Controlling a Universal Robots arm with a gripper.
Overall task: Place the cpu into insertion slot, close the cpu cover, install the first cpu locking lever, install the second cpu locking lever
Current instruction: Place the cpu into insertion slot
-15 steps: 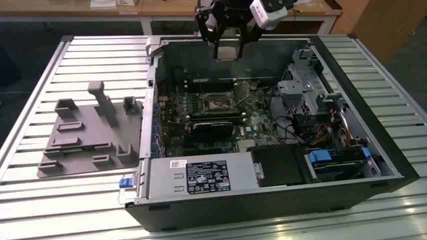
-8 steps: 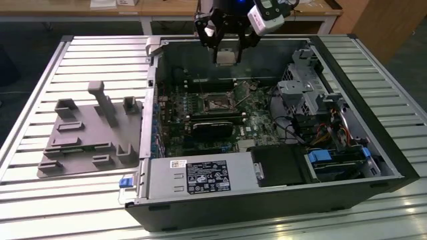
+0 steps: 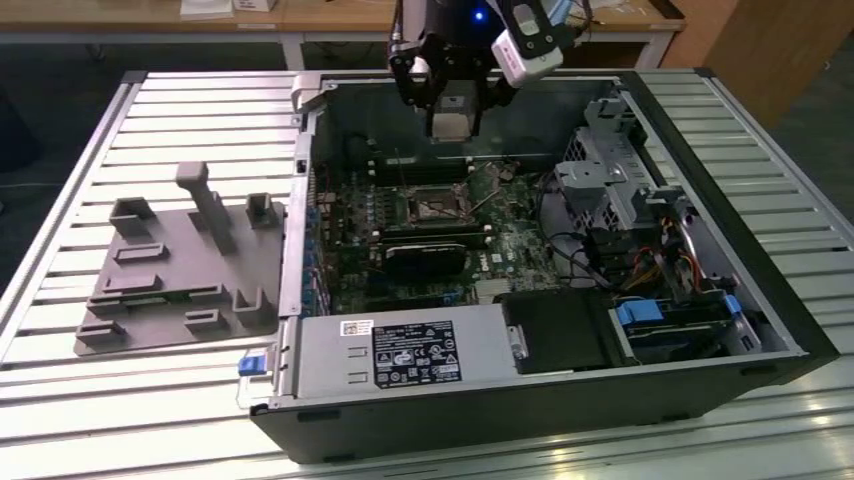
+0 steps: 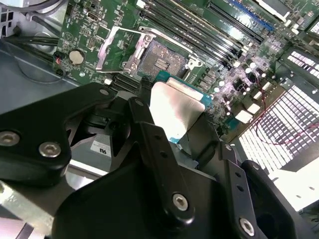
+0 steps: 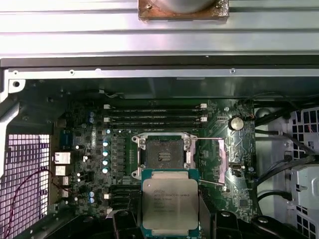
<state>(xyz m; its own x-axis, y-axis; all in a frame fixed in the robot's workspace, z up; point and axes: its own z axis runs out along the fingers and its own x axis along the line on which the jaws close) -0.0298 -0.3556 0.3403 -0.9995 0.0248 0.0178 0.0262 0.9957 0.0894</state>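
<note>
My gripper (image 3: 451, 112) hangs above the far side of the open computer case, shut on the cpu (image 3: 451, 120). In both wrist views the cpu (image 5: 170, 201) (image 4: 175, 105) shows as a silvery-grey square on a green board, clamped between the black fingers (image 5: 124, 220) (image 4: 149, 134). It is held in the air, apart from the motherboard. The insertion slot (image 5: 162, 152) (image 4: 160, 57) (image 3: 434, 208) lies open with its dark centre bare. The cpu cover (image 5: 222, 159) (image 4: 113, 46) is flipped open beside the slot, and thin lever wires (image 5: 207, 138) stand out next to it.
Memory slots (image 5: 154, 117) run along one side of the socket. A black block (image 3: 427, 255) sits just in front of it. A drive cage (image 3: 614, 170) and cables (image 3: 641, 260) fill the exterior view's right, a power supply (image 3: 400, 355) the front. A grey fixture (image 3: 174, 270) lies on the slatted table.
</note>
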